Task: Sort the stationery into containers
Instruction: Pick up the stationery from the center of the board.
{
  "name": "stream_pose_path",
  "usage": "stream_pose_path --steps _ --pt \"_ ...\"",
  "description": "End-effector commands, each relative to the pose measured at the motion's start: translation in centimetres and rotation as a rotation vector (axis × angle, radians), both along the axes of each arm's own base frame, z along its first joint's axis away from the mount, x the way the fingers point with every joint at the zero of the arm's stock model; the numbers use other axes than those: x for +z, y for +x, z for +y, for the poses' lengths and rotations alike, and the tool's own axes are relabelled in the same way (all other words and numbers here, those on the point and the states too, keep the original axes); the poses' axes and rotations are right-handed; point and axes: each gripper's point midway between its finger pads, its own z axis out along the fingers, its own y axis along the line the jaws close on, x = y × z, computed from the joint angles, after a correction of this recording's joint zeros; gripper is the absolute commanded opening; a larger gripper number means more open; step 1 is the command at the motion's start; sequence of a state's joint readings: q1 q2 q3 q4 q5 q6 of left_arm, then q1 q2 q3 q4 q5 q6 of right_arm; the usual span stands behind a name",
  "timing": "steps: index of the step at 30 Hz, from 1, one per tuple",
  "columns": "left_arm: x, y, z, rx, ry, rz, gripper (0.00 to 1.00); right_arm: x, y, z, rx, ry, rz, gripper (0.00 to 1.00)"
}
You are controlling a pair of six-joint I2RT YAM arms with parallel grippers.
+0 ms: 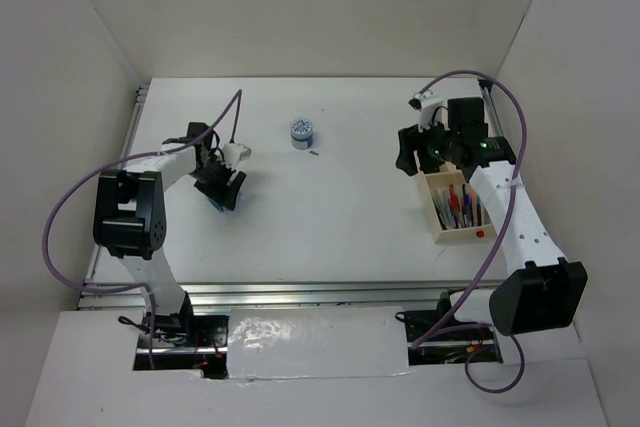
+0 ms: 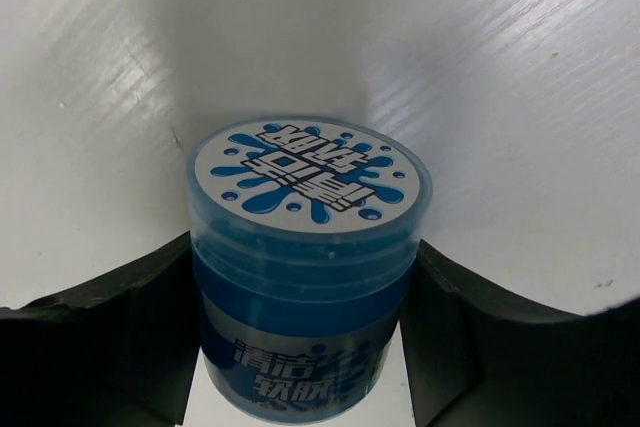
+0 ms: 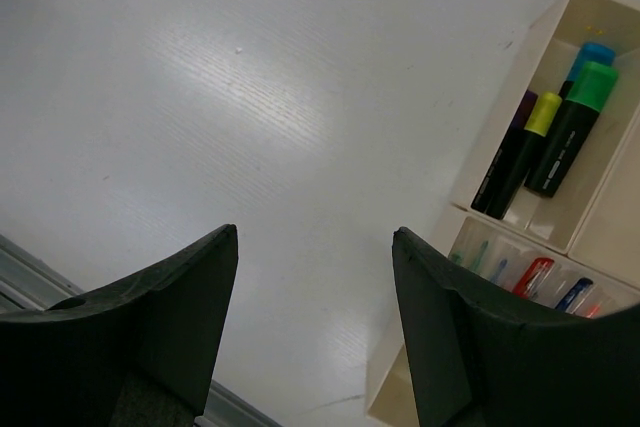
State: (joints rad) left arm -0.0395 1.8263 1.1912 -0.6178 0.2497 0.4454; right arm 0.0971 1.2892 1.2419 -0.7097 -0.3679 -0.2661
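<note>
We've got left jaws clamped on a round blue plastic pot (image 2: 310,277), right jaws wide, empty, by the pale wooden tray (image 1: 452,237).

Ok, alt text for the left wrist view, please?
A round blue pot with a blue-and-white splash label on its lid stands upright between the left gripper's black fingers, with the white table behind it. The fingers sit close against both of its sides. They grip it.
</note>
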Motion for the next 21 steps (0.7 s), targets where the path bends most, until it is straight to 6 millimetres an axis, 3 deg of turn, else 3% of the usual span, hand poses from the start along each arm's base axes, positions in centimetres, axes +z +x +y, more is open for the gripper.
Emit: stream_pose_path --steps 1,3,6,7,9,10,12,16,17,21 --pt "1.0 0.9 -1.9 0.007 -0.121 -0.075 0.63 1.3 -0.8 0.3 0.016 0.048 -0.036 0.70" --pt "2.0 0.9 -3.0 -0.009 -0.182 -0.107 0.49 1.8 -1.2 1.0 0.038 0.104 -0.035 0.71" --pt "6.3 0.0 -6.6 -0.101 -0.414 -0.181 0.31 3.2 -2.5 2.5 0.106 0.235 -0.022 0.73" --pt "9.4 -1.5 -9.0 -0.185 -0.574 -0.222 0.28 3.8 -2.9 3.0 0.135 0.275 -0.020 0.75" --pt "12.8 -3.0 -11.1 -0.267 -0.726 -0.277 0.26 5.7 -4.4 4.7 0.226 0.385 -0.012 0.84" --pt "14.9 -4.5 -12.2 -0.313 -0.797 -0.308 0.26 6.6 -4.9 5.3 0.267 0.414 -0.022 0.92" --pt "19.0 -7.7 -15.1 -0.434 -0.957 -0.307 0.24 8.6 -6.5 7.2 0.370 0.457 -0.047 0.97" --pt "22.7 -12.7 -18.8 -0.600 -1.014 -0.314 0.22 10.8 -9.6 10.5 0.536 0.465 -0.090 1.00" --pt "23.4 -13.8 -19.9 -0.652 -1.014 -0.334 0.21 11.3 -11.2 12.0 0.605 0.463 -0.100 1.00" --pt "26.3 -17.0 -21.8 -0.761 -1.020 -0.438 0.18 12.7 -13.2 14.4 0.704 0.445 -0.169 1.00"
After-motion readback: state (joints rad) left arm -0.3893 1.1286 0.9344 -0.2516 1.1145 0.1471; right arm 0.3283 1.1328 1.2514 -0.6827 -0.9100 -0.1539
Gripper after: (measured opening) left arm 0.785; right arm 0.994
